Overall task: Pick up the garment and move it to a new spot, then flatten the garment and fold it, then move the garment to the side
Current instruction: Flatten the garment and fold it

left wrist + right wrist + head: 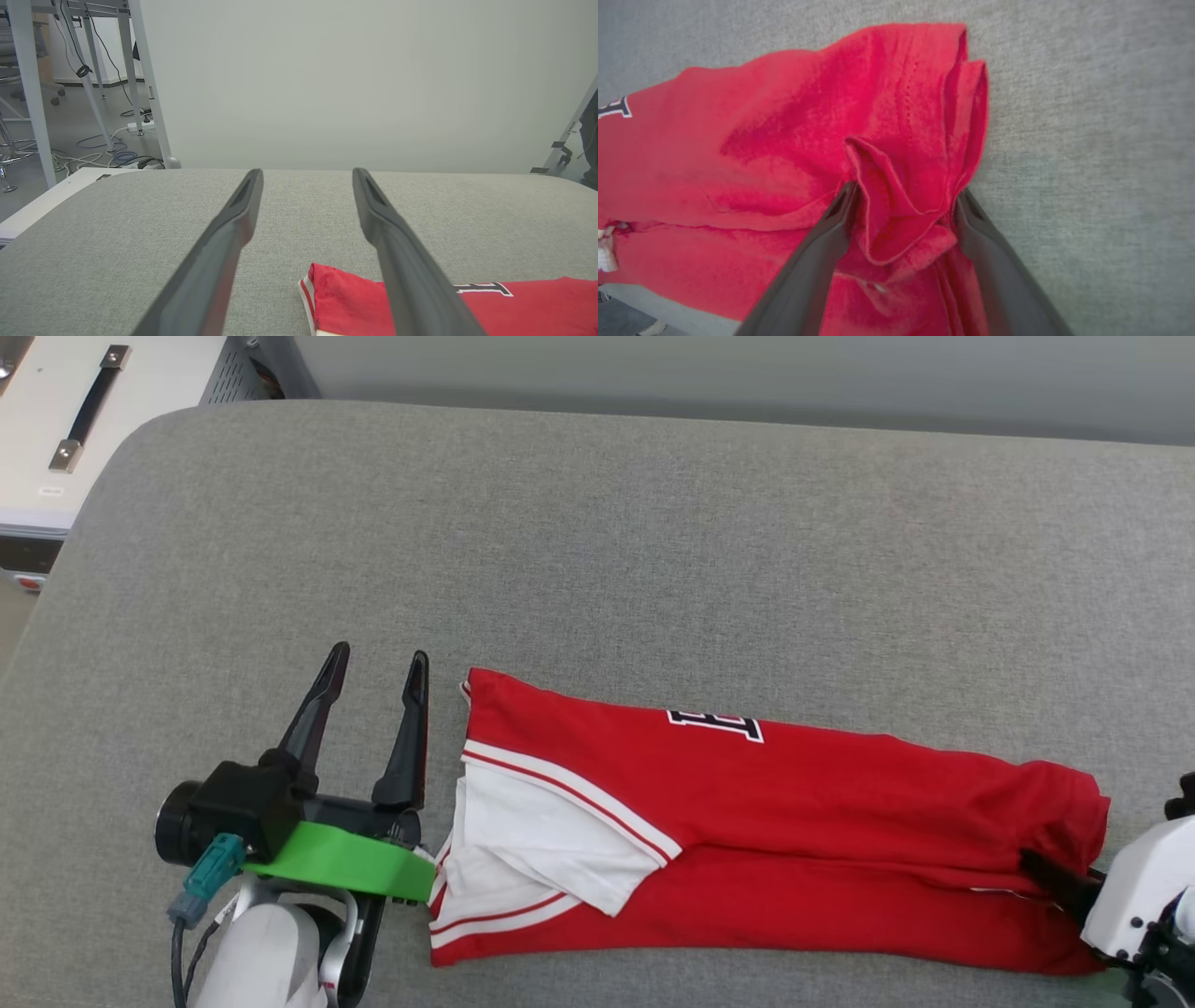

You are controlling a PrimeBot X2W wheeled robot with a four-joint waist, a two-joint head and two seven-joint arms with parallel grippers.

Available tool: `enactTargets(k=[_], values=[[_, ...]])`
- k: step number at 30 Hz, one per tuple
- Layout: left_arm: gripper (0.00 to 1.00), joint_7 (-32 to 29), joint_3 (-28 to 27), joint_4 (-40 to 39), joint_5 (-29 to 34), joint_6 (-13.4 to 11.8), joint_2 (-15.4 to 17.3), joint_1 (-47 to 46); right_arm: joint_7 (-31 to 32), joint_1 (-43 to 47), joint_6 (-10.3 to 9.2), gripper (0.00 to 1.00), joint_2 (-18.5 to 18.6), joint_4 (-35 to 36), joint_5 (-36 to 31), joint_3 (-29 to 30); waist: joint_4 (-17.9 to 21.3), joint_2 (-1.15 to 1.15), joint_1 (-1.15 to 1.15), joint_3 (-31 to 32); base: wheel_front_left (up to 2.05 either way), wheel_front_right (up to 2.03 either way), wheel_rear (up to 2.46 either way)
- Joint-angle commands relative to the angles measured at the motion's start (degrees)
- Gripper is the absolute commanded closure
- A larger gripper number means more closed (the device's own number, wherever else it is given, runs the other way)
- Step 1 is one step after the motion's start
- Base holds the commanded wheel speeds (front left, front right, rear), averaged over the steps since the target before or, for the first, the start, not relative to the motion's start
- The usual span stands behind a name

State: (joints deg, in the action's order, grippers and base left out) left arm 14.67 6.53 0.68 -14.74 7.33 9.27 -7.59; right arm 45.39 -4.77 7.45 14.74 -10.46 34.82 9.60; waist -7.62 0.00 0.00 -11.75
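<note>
One scrap of black, white-outlined lettering (715, 725), unreadable, shows on the garment (822, 803)

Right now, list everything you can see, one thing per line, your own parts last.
Shirt: one, red with white sleeve and striped trim, folded lengthwise on the table's near side.
Table: one, grey fabric top, under the shirt.
Cabinet: one, white with a black handle, beyond the table's far left corner.
Frame legs: several, pale grey, on the floor past the table.
Cables: several, dark and blue, on the floor among those legs.
Left end effector: one, dark fingers, open, beside the shirt's sleeve end.
Right end effector: one, dark fingers, open, astride a bunched fold at the shirt's other end.
</note>
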Motion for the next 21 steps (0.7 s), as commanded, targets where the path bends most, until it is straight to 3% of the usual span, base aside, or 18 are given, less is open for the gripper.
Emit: enactTargets(k=[1,7,8,9,10,11,21], values=[[0.00,0.3,0.0,0.0,-0.5,0.1,0.5,0.2,0.9,0.6,0.03,0.00,-2.4,-1.9,0.8,-2.3,0.1,0.00,0.00,0.2,0.00,0.00,0.00],[0.00,0.3,0.6,0.4,-1.0,0.1,0.8,0.2,-0.1,-0.5,0.03,0.00,-2.8,-3.6,2.2,-5.1,0.2,0.00,0.00,0.8,0.00,0.00,0.00],[0.00,0.3,0.7,0.4,-1.1,0.1,0.8,0.2,-0.3,-0.6,0.03,0.07,-2.9,-4.0,2.5,-5.5,0.2,0.00,0.00,0.9,0.00,0.00,0.00],[0.00,0.3,0.7,0.5,-1.2,0.1,0.9,0.2,-0.6,-0.8,0.03,0.59,-2.8,-4.2,2.6,-5.8,0.2,0.00,0.00,0.9,0.00,0.00,0.00],[0.00,0.3,0.8,0.5,-1.3,0.1,1.0,0.2,-1.2,-0.9,0.03,0.87,-2.6,-4.5,2.8,-6.1,0.2,0.00,0.00,1.0,0.00,0.00,0.00],[0.00,0.3,0.8,0.6,-1.3,0.1,1.0,0.2,-1.8,-0.9,0.03,1.00,-2.4,-4.8,3.0,-6.4,0.2,0.00,0.00,1.0,0.00,0.00,0.00],[0.00,0.3,0.2,1.1,-1.6,0.1,1.3,0.7,-7.8,-0.5,0.03,1.00,1.6,-6.3,5.0,-5.6,0.7,0.00,0.00,2.1,0.00,0.00,0.00]])
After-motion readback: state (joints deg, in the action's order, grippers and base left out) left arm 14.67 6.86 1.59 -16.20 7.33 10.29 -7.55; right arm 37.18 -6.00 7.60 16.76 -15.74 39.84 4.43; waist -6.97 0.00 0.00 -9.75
